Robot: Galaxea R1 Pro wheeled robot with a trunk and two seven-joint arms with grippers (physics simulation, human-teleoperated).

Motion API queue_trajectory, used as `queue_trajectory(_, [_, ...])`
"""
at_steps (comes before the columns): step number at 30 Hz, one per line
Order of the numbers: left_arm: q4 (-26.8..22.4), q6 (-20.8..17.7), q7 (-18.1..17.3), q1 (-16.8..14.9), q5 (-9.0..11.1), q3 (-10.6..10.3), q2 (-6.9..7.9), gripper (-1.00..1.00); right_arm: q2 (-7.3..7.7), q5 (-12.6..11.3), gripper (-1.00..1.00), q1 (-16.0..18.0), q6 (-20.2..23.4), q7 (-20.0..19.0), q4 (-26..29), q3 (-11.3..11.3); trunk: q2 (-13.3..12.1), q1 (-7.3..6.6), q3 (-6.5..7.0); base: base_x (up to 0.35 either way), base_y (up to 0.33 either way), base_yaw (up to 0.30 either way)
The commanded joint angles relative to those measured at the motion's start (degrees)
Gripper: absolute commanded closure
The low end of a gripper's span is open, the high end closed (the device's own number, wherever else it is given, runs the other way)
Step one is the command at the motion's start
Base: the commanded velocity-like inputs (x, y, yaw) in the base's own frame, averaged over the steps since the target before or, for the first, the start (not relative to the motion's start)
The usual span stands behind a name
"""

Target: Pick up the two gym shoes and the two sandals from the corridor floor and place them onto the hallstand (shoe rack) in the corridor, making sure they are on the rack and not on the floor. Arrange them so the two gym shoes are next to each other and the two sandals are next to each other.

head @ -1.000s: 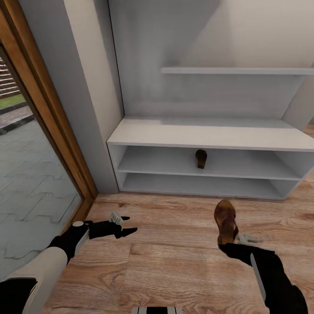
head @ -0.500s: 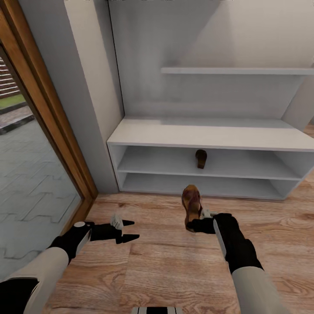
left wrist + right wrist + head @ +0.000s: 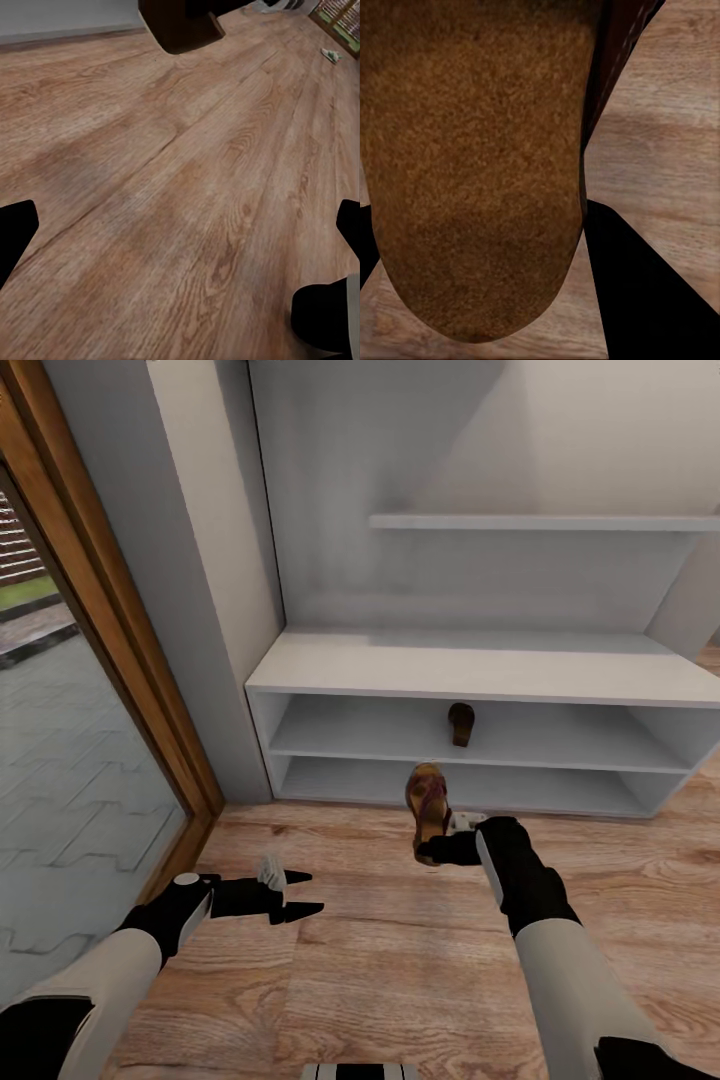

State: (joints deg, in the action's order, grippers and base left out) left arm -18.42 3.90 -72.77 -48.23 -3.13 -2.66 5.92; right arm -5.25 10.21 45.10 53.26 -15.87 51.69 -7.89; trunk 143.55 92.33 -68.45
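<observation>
In the head view my right gripper (image 3: pixel 437 849) is shut on the heel end of a reddish-brown sandal (image 3: pixel 427 804), held above the corridor floor (image 3: pixel 380 950) just in front of the hallstand (image 3: pixel 480 672), toe toward it. Its tan sole (image 3: pixel 472 165) looms close in the right wrist view. A second sandal (image 3: pixel 461 722) stands on the hallstand's middle tier. My left gripper (image 3: pixel 303 892) hangs open over bare floor at the lower left. A gym shoe lies far off on the floor, at the upper right of the left wrist view.
A grey wall (image 3: pixel 215 590) and a wood-framed glass door (image 3: pixel 120 660) bound the left side. An upper shelf (image 3: pixel 540 522) juts from the hallstand's back panel. Open plank floor stretches between my arms.
My right arm has carried the sandal leftward and forward, from the right floor area up to the front of the hallstand's lower tiers. The left arm has drifted slightly lower.
</observation>
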Motion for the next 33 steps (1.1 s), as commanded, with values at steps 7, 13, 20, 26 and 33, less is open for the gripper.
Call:
queue_trajectory(7, [0.0,0.4,0.0,0.0,0.0,-0.2,-0.03,-1.0,-0.12,0.3,1.0,0.1,-10.2,-0.4,-9.0,-0.2,0.0,-0.01,-0.05,0.0,0.0,0.0])
queue_trajectory(13, [0.0,0.4,0.0,0.0,0.0,-0.2,-0.03,-1.0,-0.11,0.3,1.0,0.1,-18.5,-0.4,-11.4,-0.2,0.0,-0.01,-0.05,0.0,0.0,0.0])
queue_trajectory(20, [0.0,0.4,0.0,0.0,0.0,-0.2,-0.03,-1.0,-0.11,0.4,1.0,0.1,-19.2,-0.3,-11.5,-0.2,0.0,-0.01,-0.05,0.0,0.0,0.0])
queue_trajectory(26, [0.1,0.4,0.0,0.0,0.1,-0.2,-0.03,-1.0,-0.07,0.3,1.0,0.1,-19.2,-0.2,-11.5,-0.3,0.0,-0.01,-0.05,0.0,0.0,0.0])
queue_trajectory(33, [0.5,0.4,0.0,0.0,0.2,-0.2,-0.4,-1.0,-0.06,0.2,1.0,0.1,-19.1,4.4,-11.4,-0.3,0.0,-0.01,-0.05,0.0,0.0,0.0])
